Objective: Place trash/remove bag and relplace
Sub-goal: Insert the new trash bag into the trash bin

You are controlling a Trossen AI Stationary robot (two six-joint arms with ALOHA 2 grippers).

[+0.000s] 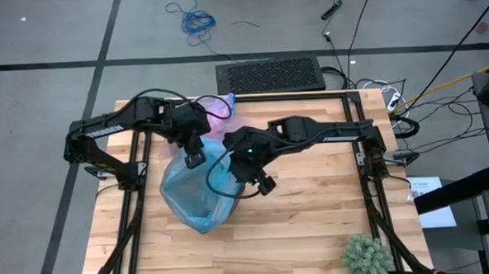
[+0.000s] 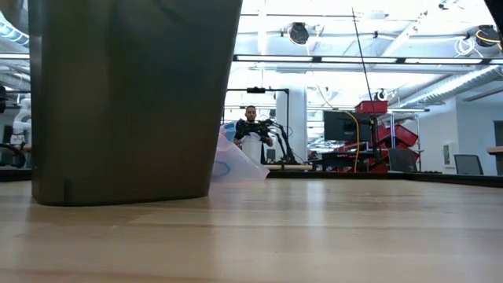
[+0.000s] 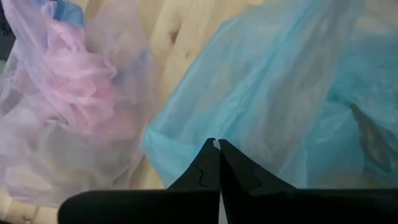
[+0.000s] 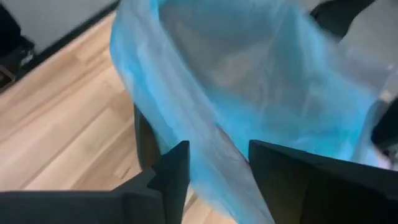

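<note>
No readable brand, label or writing anywhere; white sheets [image 1: 433, 203] off the table's right edge too small to read.

Left gripper [image 1: 195, 160] over the rear rim of the light blue bag [image 1: 199, 193], fingers [image 3: 208, 168] pressed tip to tip in the left wrist view, right at the blue plastic; whether a fold is pinched between them cannot be told. Right gripper [image 1: 265, 186] at the blue bag's right rim, fingers [image 4: 174, 165] parted with a strip of blue film running between them; not yet clenched on it.

Lavender-pink bag [image 1: 218, 109] bunched on the table [image 1: 314, 225] near the rear edge, behind the left arm, touching or just beside the blue one; seen close in the left wrist view [image 3: 68, 106], crumpled and see-through. No loose trash to be made out.

Dark bin [image 2: 130, 94] upright on the wood, filling the low view's left side, blue plastic [image 2: 236, 165] showing just beside its base.

Open wood across the front and right half of the table. Green spiky plant [image 1: 365, 256] at the front right corner, well apart. Black mat [image 1: 271, 75] on the floor behind the rear edge. A person [image 2: 250, 126] far off in the room.
</note>
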